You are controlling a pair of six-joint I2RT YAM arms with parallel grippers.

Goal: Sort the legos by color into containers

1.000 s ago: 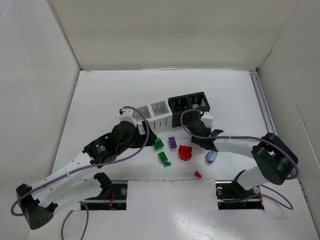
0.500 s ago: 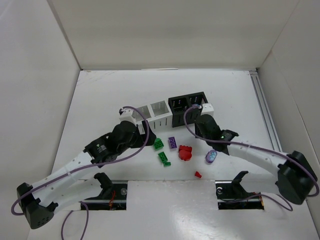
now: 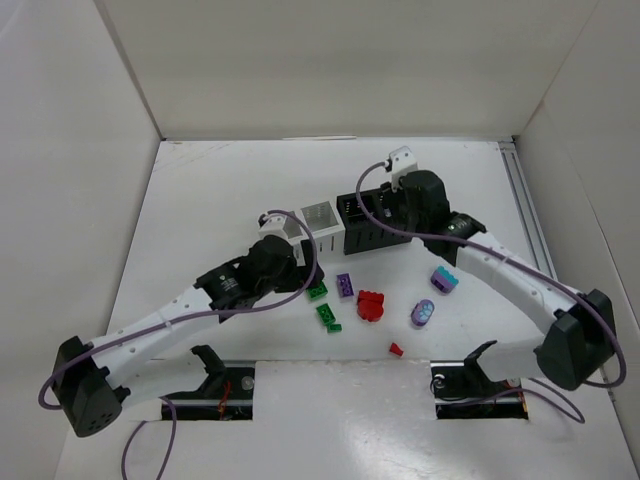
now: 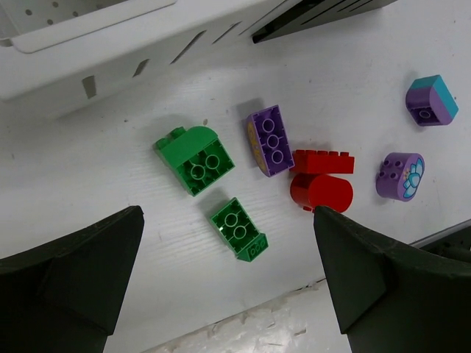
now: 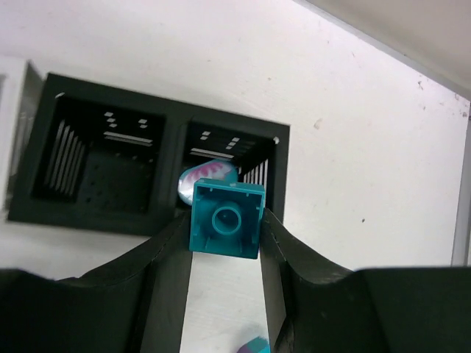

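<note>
My right gripper (image 5: pixel 225 220) is shut on a teal lego (image 5: pixel 225 219), held above the near wall of the black container's (image 5: pixel 165 110) right compartment, where a pale blue-and-pink piece (image 5: pixel 208 176) lies. From above, the right gripper (image 3: pixel 392 212) hovers over the black container (image 3: pixel 360 205). My left gripper (image 4: pixel 227 213) stands open above two green legos (image 4: pixel 195 157) (image 4: pixel 239 229). Beside them lie a purple lego (image 4: pixel 270 140), a red lego (image 4: pixel 321 180), a round purple lego (image 4: pixel 399 176) and a purple-and-teal lego (image 4: pixel 430 99). The white container (image 3: pixel 320 222) sits left of the black one.
A small red piece (image 3: pixel 396 349) lies near the table's front edge. White walls enclose the table on the left, back and right. The arm bases (image 3: pixel 225 385) sit at the near edge. Purple cables trail along both arms.
My right arm has risen from the table and swung back over the black container, carrying the teal lego. The purple-and-teal lego it covered now shows. My left arm has shifted slightly right.
</note>
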